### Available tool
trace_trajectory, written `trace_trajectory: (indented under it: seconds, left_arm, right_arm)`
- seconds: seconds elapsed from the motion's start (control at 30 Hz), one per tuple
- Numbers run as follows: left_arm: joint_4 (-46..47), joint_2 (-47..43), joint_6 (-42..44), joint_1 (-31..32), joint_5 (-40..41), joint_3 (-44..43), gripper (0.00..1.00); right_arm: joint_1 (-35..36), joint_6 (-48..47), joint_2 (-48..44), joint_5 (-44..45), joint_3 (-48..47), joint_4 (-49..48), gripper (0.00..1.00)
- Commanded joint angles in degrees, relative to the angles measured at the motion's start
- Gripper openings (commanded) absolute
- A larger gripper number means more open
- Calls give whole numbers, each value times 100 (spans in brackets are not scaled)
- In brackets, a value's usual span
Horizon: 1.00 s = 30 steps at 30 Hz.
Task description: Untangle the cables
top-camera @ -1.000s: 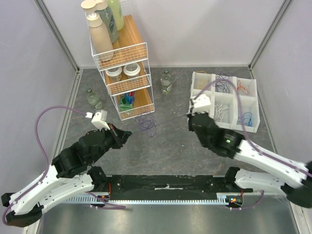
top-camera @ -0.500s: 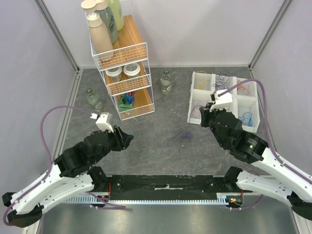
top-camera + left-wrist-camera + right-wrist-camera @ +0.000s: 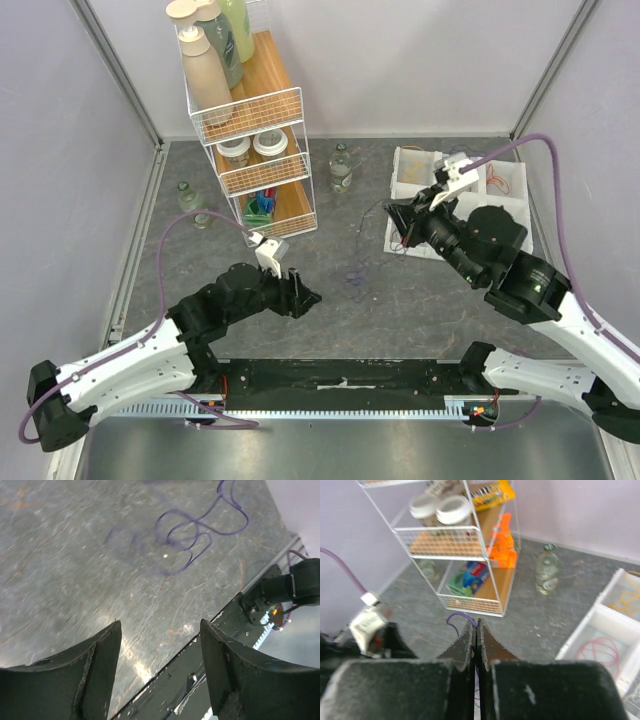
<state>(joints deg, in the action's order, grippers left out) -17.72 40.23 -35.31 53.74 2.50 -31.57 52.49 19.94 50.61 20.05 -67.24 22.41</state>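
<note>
A thin purple cable (image 3: 197, 527) hangs in loose loops above the grey tabletop, ahead of my left gripper (image 3: 160, 625). That gripper is open with nothing between its fingers, and it hovers low over the table (image 3: 303, 293). My right gripper (image 3: 476, 622) is shut on the purple cable, and a short loop of it (image 3: 454, 616) sticks out at the fingertips. In the top view the right gripper (image 3: 393, 222) is raised beside the white tray. The cable (image 3: 353, 278) hangs from it down toward the table. More cables lie in the tray, a pink-red loop (image 3: 599, 650) and a yellow one (image 3: 631, 591) among them.
The white compartment tray (image 3: 398, 190) sits at the back right. A wire shelf rack (image 3: 262, 150) with bottles, jars and packets stands at the back left. Small glass bottles stand beside it (image 3: 341, 170) (image 3: 190, 200). A black rail (image 3: 340, 375) runs along the near edge.
The cable was stretched taut between both grippers. My left gripper has opened, let it go and moved right. My right gripper has risen toward the tray, still holding the cable.
</note>
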Motion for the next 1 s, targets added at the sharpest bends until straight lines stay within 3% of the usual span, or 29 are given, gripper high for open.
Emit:
trace_trajectory:
  seconds: [0.0, 0.2, 0.3, 0.37, 0.43, 0.47, 0.57, 0.7, 0.83, 0.97]
  left_arm:
    - [2462, 143, 876, -12, -707, 387, 72]
    - [4589, 792, 1728, -3, -1146, 951, 77]
    - [5023, 1459, 1870, -3, -430, 846, 74]
    - [5128, 1872, 1931, -3, 21, 688, 61]
    - [5243, 2224, 1905, -3, 180, 565, 24]
    - [5226, 2383, 1801, -3, 354, 504, 13]
    - [4385, 2604, 1143, -3, 1179, 397, 2]
    - [3618, 2421, 369, -21, 1516, 949, 2]
    - [2829, 1429, -509, -12, 1753, 1644, 2]
    - [1660, 269, -855, -3, 1798, 1883, 2]
  right_arm:
    - [7, 281, 159, -651, -850, -150, 0]
    - [7, 835, 616, -1697, -1607, -535, 0]
    - [7, 1125, 757, -1987, -1853, -747, 0]
    - [16, 1283, 819, -2303, -1976, -922, 0]
    - [7, 1354, 880, -2427, -2117, -993, 0]
    - [16, 1302, 907, -2392, -2231, -941, 0]
    - [7, 925, 1021, -1902, -2801, -486, 0]
    - [7, 301, 1127, -1470, -3768, -106, 0]
    - [7, -166, 1170, -1109, -4235, -44, 0]
    - [7, -263, 1214, -1187, -3947, -44, 0]
